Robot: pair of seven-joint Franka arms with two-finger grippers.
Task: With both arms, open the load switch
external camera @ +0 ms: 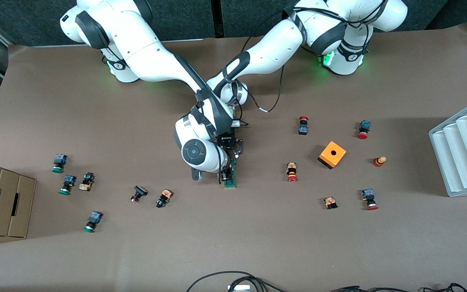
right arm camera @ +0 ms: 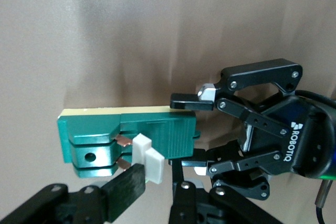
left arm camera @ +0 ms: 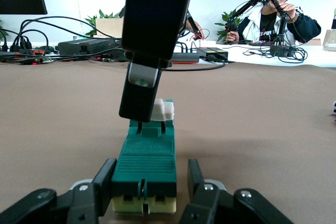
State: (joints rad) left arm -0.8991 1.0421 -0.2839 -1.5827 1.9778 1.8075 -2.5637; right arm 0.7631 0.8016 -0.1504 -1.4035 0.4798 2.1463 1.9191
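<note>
Mid-table, both arms meet over the load switch, the right gripper and left gripper apparently at it, buttons scattered around.

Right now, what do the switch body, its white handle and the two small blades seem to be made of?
Switch body: probably moulded plastic, dark green, matte, with ribbed grooves. Handle: likely plastic too, plain white, blocky. Blades: apparently copper, with a reddish metallic shine.
</note>
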